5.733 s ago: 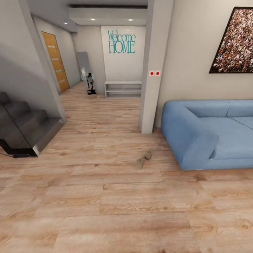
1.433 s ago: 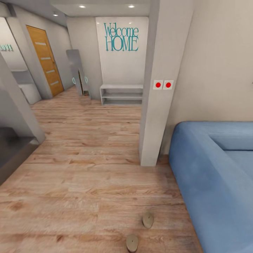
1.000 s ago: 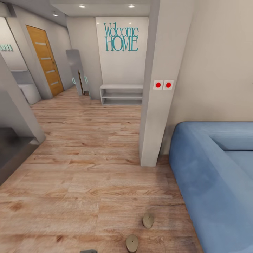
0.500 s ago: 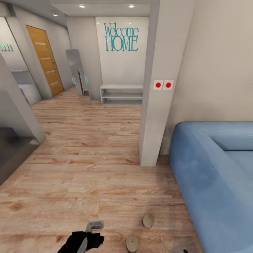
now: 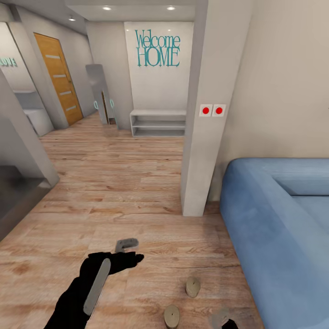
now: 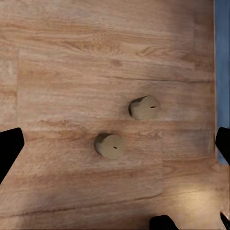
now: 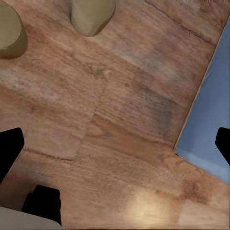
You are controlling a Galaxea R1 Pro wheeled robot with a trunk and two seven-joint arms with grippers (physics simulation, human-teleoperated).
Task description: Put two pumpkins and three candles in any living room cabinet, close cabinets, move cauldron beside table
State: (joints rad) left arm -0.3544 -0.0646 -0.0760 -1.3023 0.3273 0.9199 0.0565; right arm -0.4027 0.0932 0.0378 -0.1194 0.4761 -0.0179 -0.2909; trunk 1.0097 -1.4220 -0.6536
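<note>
Left gripper [image 5: 126, 246] hovering over bare floor [image 5: 114, 183], jaws spread wide and empty, dark fingertips at both edges of its wrist view. Just right of it, two candles on the planks: one [image 5: 172, 316] nearer the robot, one [image 5: 193, 286] a little further, close together but apart, both near the sofa [image 5: 278, 228]. Right gripper [image 5: 222, 318] barely showing at the bottom edge, fingers likewise parted and empty, beside the nearer candle.

We see two tan candles [image 5: 192, 286] on a grained light-brown wood floor [image 5: 114, 192], beside a blue sofa [image 5: 278, 228]; the left gripper [image 5: 126, 246] is black and grey.
</note>
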